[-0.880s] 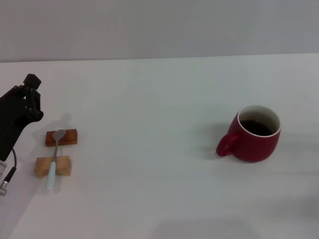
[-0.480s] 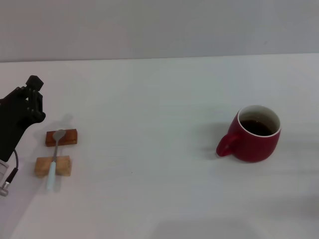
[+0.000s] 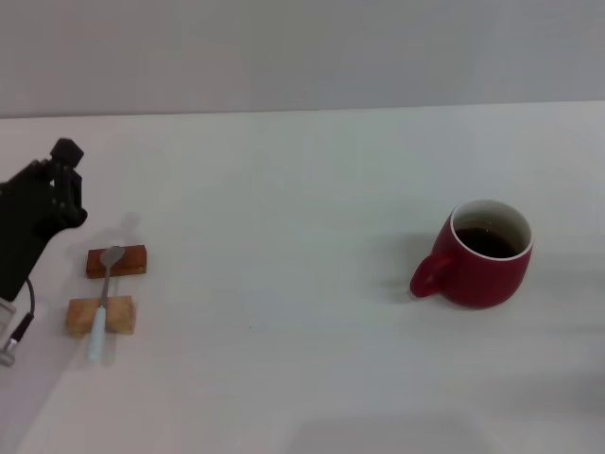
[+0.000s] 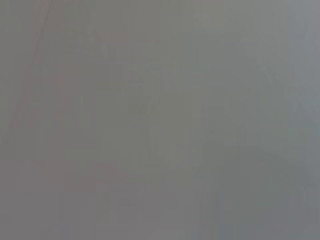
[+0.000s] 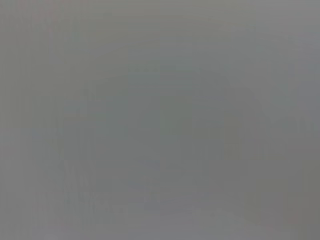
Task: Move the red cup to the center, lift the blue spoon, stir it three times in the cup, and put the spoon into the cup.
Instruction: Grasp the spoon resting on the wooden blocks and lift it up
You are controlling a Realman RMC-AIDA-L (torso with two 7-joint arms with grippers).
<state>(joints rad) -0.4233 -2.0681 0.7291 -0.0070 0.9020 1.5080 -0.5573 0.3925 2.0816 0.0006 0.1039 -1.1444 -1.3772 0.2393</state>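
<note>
Between the earlier head frames and this one only the left gripper [image 3: 62, 180] was seen to have shifted, slightly up and away from the robot at the table's left edge; the cup and spoon were unchanged in place.

No part of the task was judged done. The red cup [image 3: 483, 253] was found well to the right of the table's middle, upright, with dark liquid inside and its loop handle turned toward the centre. It had not been brought to the middle, and no gripper was near it.

The blue spoon [image 3: 102, 300] was seen lying far off on the left, well apart from the cup, bridged across two small wooden blocks: its grey bowl rested on the darker block [image 3: 117, 262] and its pale blue handle crossed the lighter block [image 3: 100, 316], the handle end overhanging toward the robot. It had not been lifted.

Everything was therefore judged still to do: moving the cup, lifting the spoon, the three stirs and leaving the spoon in the cup.

The left gripper was held above the white table [image 3: 284, 208], just beyond the blocks and touching nothing; whether its jaws were apart or together could not be told. The right gripper was not in view. Both wrist views showed only a featureless grey field.

No brand, label or writing could be read on anything.
</note>
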